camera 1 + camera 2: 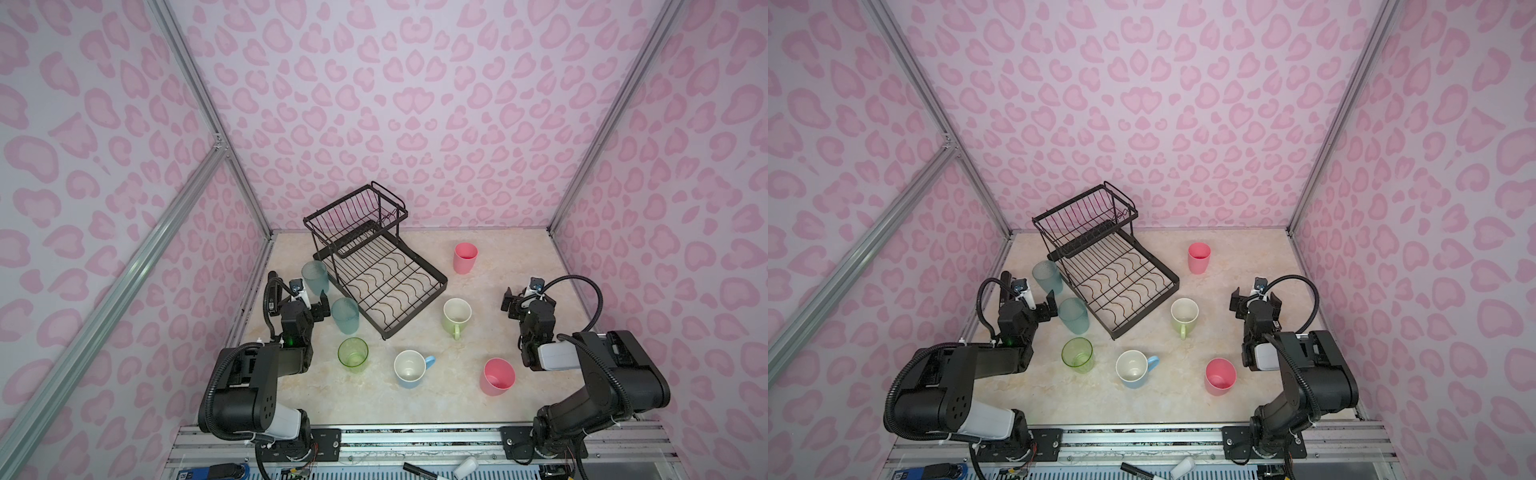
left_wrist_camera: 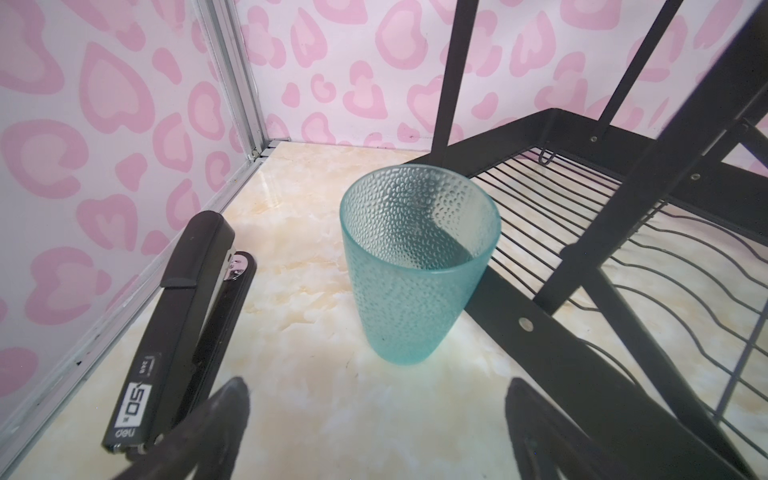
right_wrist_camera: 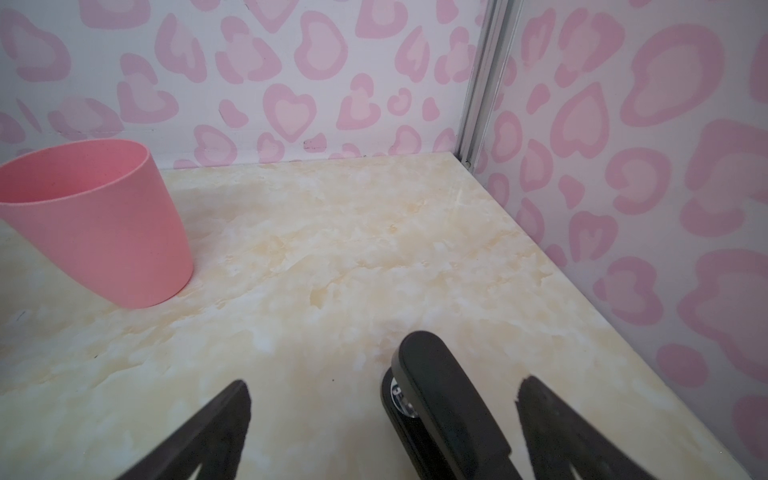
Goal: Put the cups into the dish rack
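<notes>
While the dish rack stands at an angle towards the back left of the marble-patterned surface, its small upper basket at the far end and its flat lower tray reaching towards the middle, the seven cups in view all stand upright on the surface outside it. The far blue-grey tumbler sits just beside the rack's left edge, and the near blue-grey tumbler stands a little closer to the front, also just beside that edge. The green tumbler stands in front of these, with the light-blue mug to its right, its handle pointing right. The lime mug stands near the tray's front right side, handle towards the front. The far pink cup stands to the right of the rack, and the near pink cup stands at the front right. The left tool is low over the surface with its fingers spread wide and holding nothing, aimed at the far tumbler, which is ahead of it and apart from it; a black stapler lies beside it along the left wall. The right tool is likewise spread and holds nothing, with a second stapler lying between its fingers, unpinched.
</notes>
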`<act>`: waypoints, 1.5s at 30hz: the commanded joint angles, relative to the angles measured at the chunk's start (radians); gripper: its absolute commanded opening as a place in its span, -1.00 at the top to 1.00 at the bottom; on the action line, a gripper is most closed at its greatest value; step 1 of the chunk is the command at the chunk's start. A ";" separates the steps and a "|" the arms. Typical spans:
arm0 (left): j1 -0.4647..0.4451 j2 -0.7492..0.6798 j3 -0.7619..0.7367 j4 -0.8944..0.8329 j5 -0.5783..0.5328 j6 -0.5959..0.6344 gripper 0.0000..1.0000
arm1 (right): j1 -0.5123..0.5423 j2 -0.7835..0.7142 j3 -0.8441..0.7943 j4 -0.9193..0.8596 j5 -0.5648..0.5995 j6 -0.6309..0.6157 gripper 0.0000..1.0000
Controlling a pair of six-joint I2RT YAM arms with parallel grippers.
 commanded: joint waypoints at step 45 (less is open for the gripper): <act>0.002 -0.007 0.000 0.037 0.002 -0.002 -0.95 | 0.029 0.002 -0.010 0.032 0.067 -0.017 -0.99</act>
